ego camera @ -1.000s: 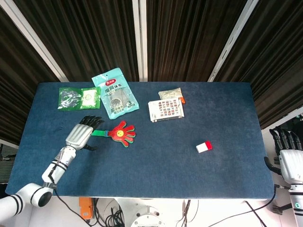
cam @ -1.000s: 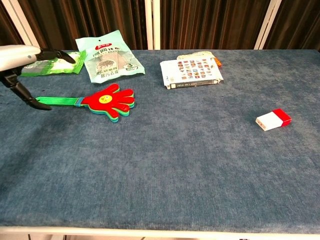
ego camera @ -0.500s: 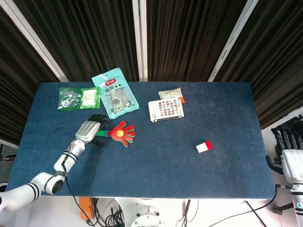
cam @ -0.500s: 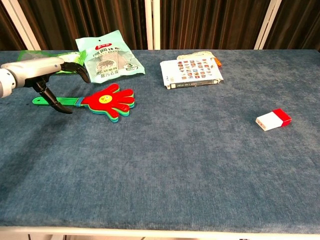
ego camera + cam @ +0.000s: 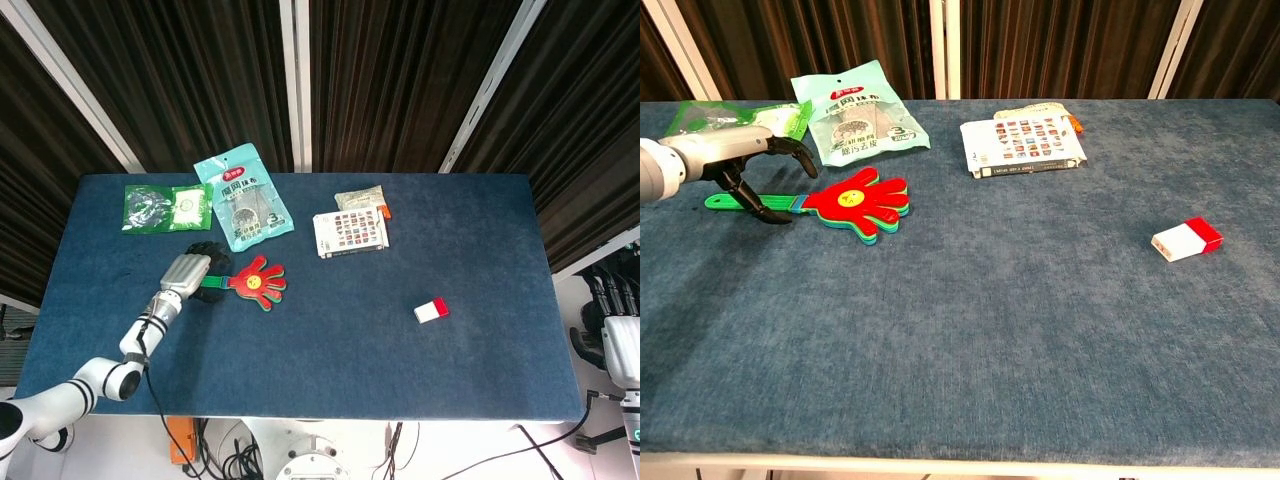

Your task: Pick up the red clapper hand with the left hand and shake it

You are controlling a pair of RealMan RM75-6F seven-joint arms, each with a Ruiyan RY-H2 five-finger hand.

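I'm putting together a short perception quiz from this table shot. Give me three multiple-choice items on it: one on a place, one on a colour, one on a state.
1. Where does the clapper lie?
A. in front of the pale teal packet
B. beside the red-and-white block
C. on the card sheet

2. What colour is the clapper's handle?
A. yellow
B. green
C. white

3. The left robot hand is:
A. lifting the clapper
B. off the table
C. curled over the handle, clapper flat on the table

Answers:
1 A, the red clapper hand sits just below the teal packet.
2 B, the green handle shows.
3 C, left robot hand arches over it.

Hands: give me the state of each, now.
Left hand: open, fingers curled over the clapper hand's green handle, not yet gripping it.
Right hand: off the table edge; mostly open, holding nothing.
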